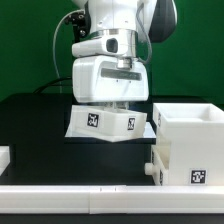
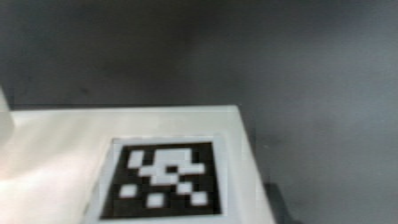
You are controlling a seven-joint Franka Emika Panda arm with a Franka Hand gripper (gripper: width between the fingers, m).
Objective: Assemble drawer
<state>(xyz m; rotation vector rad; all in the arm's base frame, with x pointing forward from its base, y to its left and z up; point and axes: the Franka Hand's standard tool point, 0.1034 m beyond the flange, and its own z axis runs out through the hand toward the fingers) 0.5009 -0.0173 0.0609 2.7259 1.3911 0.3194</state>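
A small white drawer tray (image 1: 95,123) with black-and-white tags on its sides is held tilted in the air above the black table. My white gripper (image 1: 118,106) reaches down into it from above; its fingertips are hidden by the tray's wall, and it appears shut on that wall. The large cube-shaped shell (image 1: 186,135), open at the top and tagged low on its front, stands apart from the tray at the exterior view's right. In the wrist view the tray's white face (image 2: 63,150) and one tag (image 2: 169,180) fill the lower left close up; no fingers show.
A long white border bar (image 1: 90,192) runs along the table's front edge. A small white piece (image 1: 4,157) is cut off at the exterior view's left edge. A green wall stands behind the arm.
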